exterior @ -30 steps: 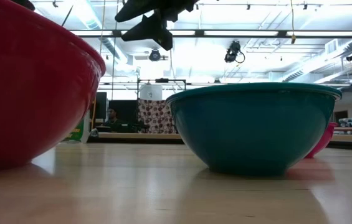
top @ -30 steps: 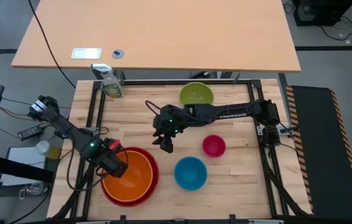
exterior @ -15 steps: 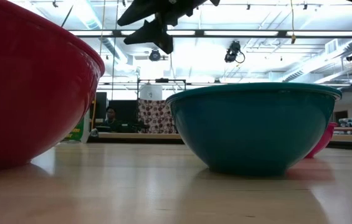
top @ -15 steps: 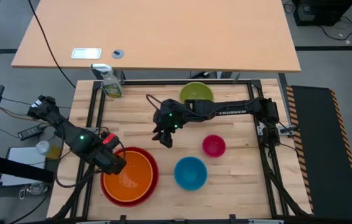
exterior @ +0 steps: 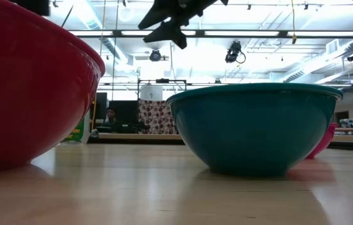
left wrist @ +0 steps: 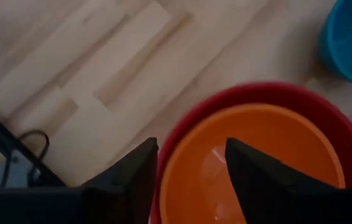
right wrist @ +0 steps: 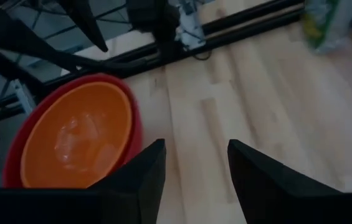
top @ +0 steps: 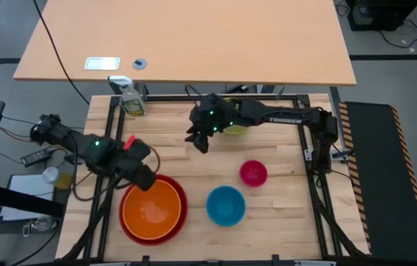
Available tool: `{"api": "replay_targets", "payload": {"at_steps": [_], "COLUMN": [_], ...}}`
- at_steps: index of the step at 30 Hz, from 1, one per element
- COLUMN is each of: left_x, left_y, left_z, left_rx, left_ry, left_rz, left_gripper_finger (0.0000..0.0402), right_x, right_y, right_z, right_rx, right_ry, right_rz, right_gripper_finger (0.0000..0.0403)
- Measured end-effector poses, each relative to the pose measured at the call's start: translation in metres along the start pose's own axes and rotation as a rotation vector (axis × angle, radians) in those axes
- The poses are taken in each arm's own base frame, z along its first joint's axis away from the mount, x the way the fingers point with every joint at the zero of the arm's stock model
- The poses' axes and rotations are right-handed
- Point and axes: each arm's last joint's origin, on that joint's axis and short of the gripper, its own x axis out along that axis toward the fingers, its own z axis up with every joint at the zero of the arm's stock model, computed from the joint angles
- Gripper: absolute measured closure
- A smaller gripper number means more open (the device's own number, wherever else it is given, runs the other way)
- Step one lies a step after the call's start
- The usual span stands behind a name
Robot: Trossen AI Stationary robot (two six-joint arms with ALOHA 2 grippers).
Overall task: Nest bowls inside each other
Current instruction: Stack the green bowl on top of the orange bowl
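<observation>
Five bowls total. Orange bowl (top: pixel 149 209) nested in red bowl (top: pixel 181 193), lower left of the high view, close to the table's (top: pixel 164 140) near edge and left frame rail. Blue bowl (top: pixel 226 205) sits lower center, just right of the red one, apart from it. Magenta bowl (top: pixel 253 173) right of center, near the blue but not touching. Green bowl (top: pixel 235 127) at the top edge, mostly hidden under the right arm.

Left gripper (top: pixel 146 179) above the red bowl's upper-left rim, fingers spread, empty. Right gripper (top: pixel 201 142) top center beside the green bowl, fingers parted, holding nothing.

Open wood runs through the center and upper left. One spray bottle (top: pixel 131 96) at the upper-left corner.
</observation>
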Motion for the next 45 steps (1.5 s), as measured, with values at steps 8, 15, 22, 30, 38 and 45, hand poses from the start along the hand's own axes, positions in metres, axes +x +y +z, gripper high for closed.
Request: {"api": "replay_targets", "payload": {"at_steps": [8,15,22,30,38,45], "left_x": [0.002,0.007,0.020,0.047,0.080,0.093], "left_y": [0.011,0.020,0.028,0.041,0.059,0.068], "left_z": [0.025,0.044,0.054,0.062,0.055,0.033], "left_rx": [0.070,0.116,0.176,0.130,-0.051,-0.194], "left_ry": [-0.058,-0.108,-0.166,-0.225,-0.342,-0.363], "left_rz": [-0.025,-0.029,-0.016,-0.056,-0.146,-0.287], "left_gripper_finger": [0.0221,0.0221,0.0221,0.0221,0.0221,0.0221], "right_x": [-0.010,-0.014,-0.038,-0.063,-0.069,-0.088], "right_y": [-0.012,-0.027,-0.043,-0.067,-0.103,-0.138], "right_z": [0.005,0.006,0.009,0.007,-0.020,-0.073], "right_rx": [-0.011,0.013,0.030,0.060,0.148,0.269], "right_ry": [-0.019,-0.010,0.000,0.040,0.162,0.234], "right_rz": [-0.039,-0.071,-0.171,-0.284,-0.413,-0.591], "right_gripper_finger": [0.0222,0.0222,0.0222,0.0222,0.0222,0.0221]}}
